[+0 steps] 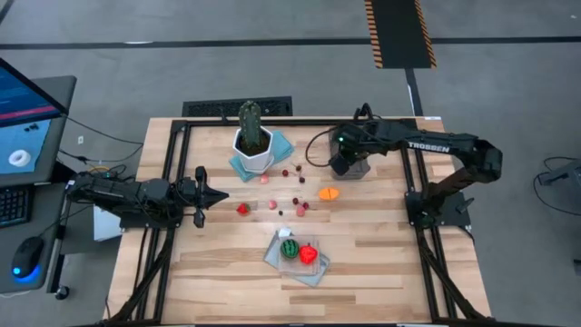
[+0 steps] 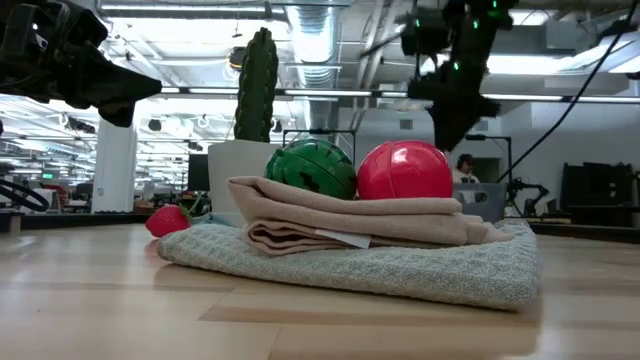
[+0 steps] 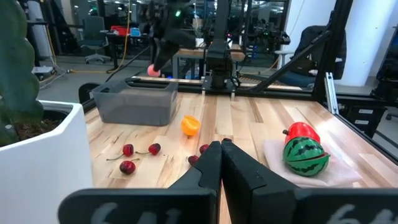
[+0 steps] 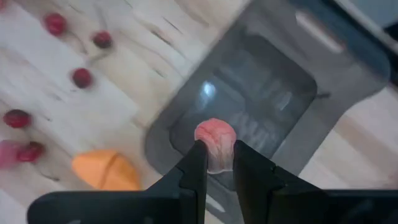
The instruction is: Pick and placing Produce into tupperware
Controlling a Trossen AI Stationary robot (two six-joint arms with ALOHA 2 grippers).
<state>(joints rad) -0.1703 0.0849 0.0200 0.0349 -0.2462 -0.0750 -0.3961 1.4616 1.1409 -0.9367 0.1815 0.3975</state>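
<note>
Holding: right gripper (image 4: 217, 163) pinches a small pink, rounded, slightly bumpy berry piece (image 4: 216, 142) between its two dark fingers, directly above the open tupperware (image 4: 261, 99).
Tupperware: translucent grey plastic tub (image 1: 356, 168), rectangular with rounded corners, smooth glossy floor catching a light glare; it stands on the far right part of the table, and the right wrist view shows nothing else inside it.
Left gripper: (image 3: 221, 149) fingers pressed together with nothing between them, hovering over the left side of the table.
Table: pale wooden planks (image 1: 381, 263), smooth, with visible grain.
Loose produce: an orange piece (image 1: 329, 193) with a wedge-like shape lies near the tub; small dark red cherries (image 3: 128, 150) with thin stems are scattered mid-table; a red strawberry (image 1: 242, 209) lies apart to the left.
Cloth: folded towel (image 2: 400, 265), nubbly weave below, smoother beige layer on top, carrying a green striped ball (image 2: 312, 170) and a glossy red ball (image 2: 404, 172).
Cactus: tall ribbed green column (image 1: 250, 123) in a white angular pot (image 1: 253, 151).
Hard to make out: right wrist view is motion-smeared, so the cherries there are soft blobs; the low view cuts off the tub behind the cloth.
</note>
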